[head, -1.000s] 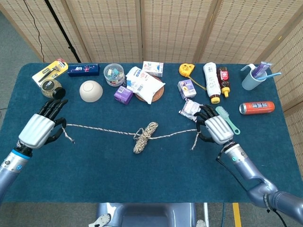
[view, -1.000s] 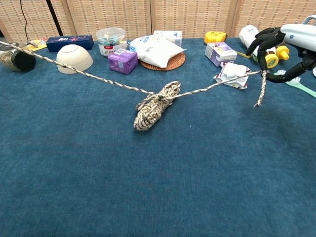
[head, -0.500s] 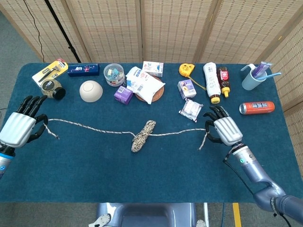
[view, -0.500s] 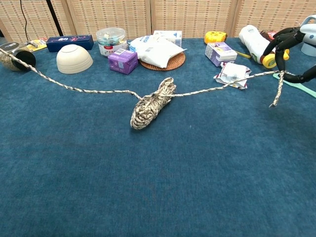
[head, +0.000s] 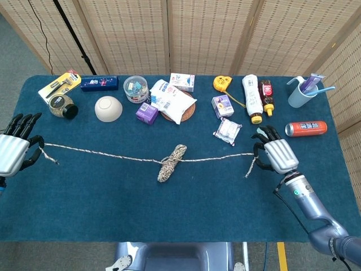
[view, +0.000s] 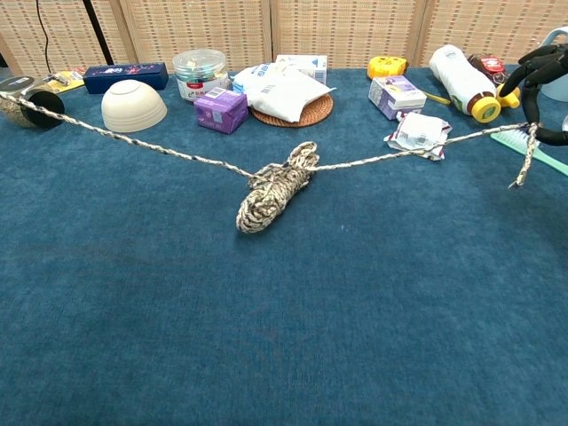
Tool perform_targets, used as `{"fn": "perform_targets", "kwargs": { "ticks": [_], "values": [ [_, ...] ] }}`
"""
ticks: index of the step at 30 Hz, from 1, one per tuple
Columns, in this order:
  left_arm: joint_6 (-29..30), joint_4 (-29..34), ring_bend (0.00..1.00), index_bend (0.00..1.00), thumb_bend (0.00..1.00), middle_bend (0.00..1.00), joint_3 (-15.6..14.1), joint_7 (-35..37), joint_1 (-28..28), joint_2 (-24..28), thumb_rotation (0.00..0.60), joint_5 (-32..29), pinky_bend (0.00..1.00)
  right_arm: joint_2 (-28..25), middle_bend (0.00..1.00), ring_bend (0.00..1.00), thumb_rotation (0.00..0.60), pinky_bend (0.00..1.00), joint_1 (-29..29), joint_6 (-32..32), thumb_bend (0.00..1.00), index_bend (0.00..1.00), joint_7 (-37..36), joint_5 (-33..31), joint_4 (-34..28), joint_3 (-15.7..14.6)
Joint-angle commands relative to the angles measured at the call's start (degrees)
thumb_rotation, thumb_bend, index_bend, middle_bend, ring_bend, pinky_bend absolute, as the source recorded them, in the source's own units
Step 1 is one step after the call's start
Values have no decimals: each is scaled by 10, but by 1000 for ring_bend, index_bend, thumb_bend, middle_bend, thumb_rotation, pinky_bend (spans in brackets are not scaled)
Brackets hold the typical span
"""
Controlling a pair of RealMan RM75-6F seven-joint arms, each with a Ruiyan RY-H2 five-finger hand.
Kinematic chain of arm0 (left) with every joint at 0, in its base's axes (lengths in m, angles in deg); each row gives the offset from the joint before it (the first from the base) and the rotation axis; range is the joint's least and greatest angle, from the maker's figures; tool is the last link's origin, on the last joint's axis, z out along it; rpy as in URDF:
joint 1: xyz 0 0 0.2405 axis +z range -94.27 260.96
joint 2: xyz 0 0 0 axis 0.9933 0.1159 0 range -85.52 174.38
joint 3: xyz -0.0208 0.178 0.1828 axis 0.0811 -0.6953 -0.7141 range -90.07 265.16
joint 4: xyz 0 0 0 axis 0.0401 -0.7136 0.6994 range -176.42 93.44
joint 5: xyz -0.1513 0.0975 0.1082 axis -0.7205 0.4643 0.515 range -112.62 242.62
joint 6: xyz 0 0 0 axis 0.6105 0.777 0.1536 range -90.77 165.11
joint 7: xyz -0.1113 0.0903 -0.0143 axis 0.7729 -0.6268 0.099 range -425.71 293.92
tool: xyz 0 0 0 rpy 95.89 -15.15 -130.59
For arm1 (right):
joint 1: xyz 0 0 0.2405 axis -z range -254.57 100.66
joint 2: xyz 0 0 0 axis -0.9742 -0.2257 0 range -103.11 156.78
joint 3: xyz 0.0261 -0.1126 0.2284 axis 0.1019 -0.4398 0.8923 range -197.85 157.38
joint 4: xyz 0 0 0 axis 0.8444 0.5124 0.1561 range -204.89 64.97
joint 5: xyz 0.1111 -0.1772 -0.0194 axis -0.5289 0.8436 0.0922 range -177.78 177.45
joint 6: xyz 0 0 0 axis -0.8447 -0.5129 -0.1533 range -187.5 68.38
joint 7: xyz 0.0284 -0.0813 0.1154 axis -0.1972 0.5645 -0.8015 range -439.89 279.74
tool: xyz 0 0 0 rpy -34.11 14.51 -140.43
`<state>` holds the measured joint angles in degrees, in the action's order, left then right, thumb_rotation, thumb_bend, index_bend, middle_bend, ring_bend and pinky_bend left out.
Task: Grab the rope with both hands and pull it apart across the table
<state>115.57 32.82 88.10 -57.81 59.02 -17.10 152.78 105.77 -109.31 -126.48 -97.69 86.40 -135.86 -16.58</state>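
- Now the rope (head: 141, 158) spans the surface, its bundle (head: 171, 163) mid-surface.
- Left robot hand (head: 14, 151) pinches one end at the left edge; right robot hand (head: 276, 156) pinches the other near the right edge.
- Pull outward evenly, low, so the rope tightens around the bundle without slipping.

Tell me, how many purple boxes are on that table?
2. One purple box sits beside the white bowl and woven mat; the other purple box lies below the yellow tape measure.

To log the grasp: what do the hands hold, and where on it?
The rope: left hand and right hand each hold it near an end.
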Motion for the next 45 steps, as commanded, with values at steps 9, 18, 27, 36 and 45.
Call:
{"fn": "perform_targets", "kwargs": {
  "ticks": [9,18,27,36,45],
  "values": [
    [-5,-26,0,668,529,28,11,12,22,5,600,-25,0,-10,264,89,600,0,13,0,437,684,-2,-10,11,3],
    [-14,-30,0,668,529,28,22,24,25,-2,600,-29,0,-10,264,89,600,0,16,-2,437,684,-10,-2,11,3],
    [-31,3,0,668,528,28,35,0,-9,-15,600,0,0,-5,264,89,600,0,4,-3,437,680,-12,14,-5,7],
    [-63,42,0,668,527,28,46,-33,-59,-53,600,32,0,-4,262,90,600,0,-14,4,437,666,-17,27,-49,12],
    [-85,73,0,623,521,28,56,-64,-92,-80,600,43,0,-2,236,82,600,0,-32,12,438,593,-2,38,-81,17]
  ]
}}
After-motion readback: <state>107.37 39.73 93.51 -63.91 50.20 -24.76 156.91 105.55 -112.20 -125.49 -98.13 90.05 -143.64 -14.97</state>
